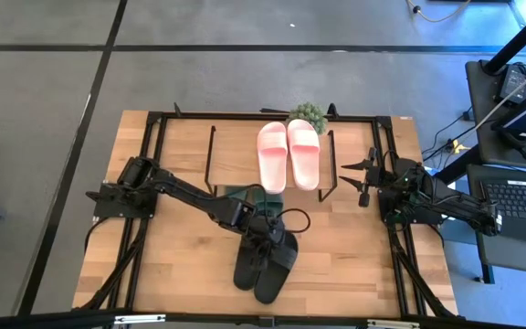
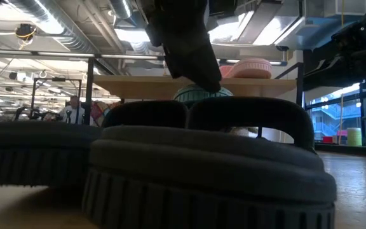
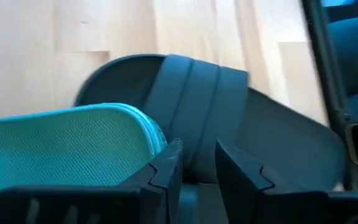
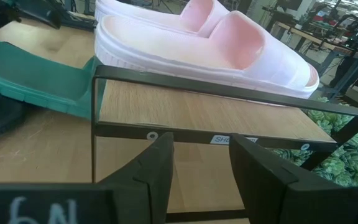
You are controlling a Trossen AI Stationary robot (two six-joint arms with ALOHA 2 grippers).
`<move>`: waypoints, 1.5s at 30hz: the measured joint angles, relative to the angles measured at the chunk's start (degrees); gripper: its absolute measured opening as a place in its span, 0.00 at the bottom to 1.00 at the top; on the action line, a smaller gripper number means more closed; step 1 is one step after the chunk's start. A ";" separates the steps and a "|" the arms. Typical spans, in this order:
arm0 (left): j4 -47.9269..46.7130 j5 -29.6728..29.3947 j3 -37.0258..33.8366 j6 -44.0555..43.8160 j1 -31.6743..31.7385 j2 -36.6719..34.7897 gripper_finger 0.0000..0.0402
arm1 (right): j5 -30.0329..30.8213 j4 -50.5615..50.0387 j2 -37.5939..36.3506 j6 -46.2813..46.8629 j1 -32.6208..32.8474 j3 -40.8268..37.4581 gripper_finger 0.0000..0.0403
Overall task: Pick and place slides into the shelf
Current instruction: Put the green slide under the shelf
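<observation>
L gripper (image 1: 261,222) sat over black slides in front of shelf (image 1: 236,151) 6 o'clock edge, jaws narrowly parted, nothing clearly held; risk: strap slip, snagging black slides (image 1: 265,263); R gripper (image 1: 365,176) idle, part-open, empty.

A small green potted plant (image 1: 308,113) sits at the far edge of the wooden tabletop (image 1: 181,247), while a laptop (image 1: 519,203) rests on a dark desk (image 1: 482,91) off to the right.
</observation>
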 joint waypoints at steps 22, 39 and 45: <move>-4.43 -18.50 -0.02 -1.28 -0.26 0.00 0.22 | 0.00 0.00 0.00 0.00 -0.01 0.00 0.39; -1.70 -7.29 0.17 0.23 -0.26 0.55 0.22 | -0.02 0.00 0.00 0.00 0.01 0.00 0.39; -1.17 -7.82 0.21 0.01 -0.05 1.48 0.22 | -0.02 -0.02 0.00 0.00 0.02 0.00 0.39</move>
